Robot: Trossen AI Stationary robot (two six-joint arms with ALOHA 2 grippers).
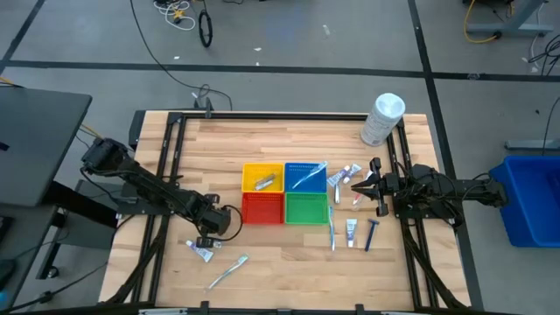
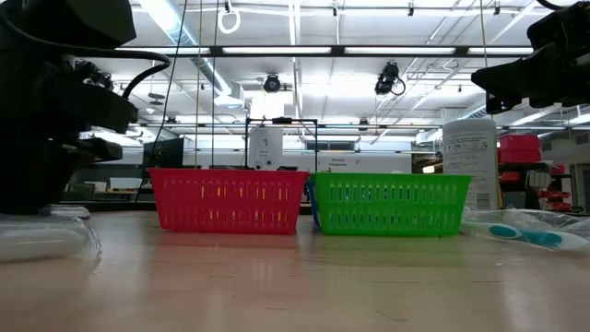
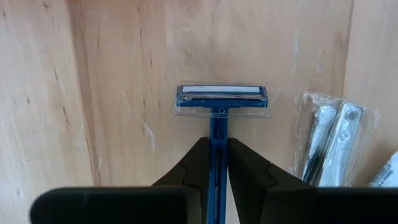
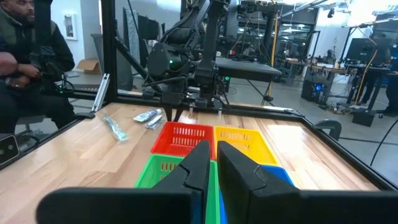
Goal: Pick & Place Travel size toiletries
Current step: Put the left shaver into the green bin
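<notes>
The left tool is low over the bench, just left of the red basket, with its fingers pressed together on the handle of a blue razor; the razor head, under a clear cover, lies on the wood ahead of the fingers, and the lower handle shows between them. Beside it is a wrapped packet with metal nail clippers in it. From above, the razor itself is concealed under the left tool; a tube and a wrapped toothbrush lie near it. The right tool hangs above the bench at the right side, fingers nearly touching, nothing seen between them. Near it lie tubes, a toothbrush and a second razor. The yellow basket and blue basket each contain an item; the green basket interior shows nothing identifiable. A white container stands at the far right corner.
</notes>
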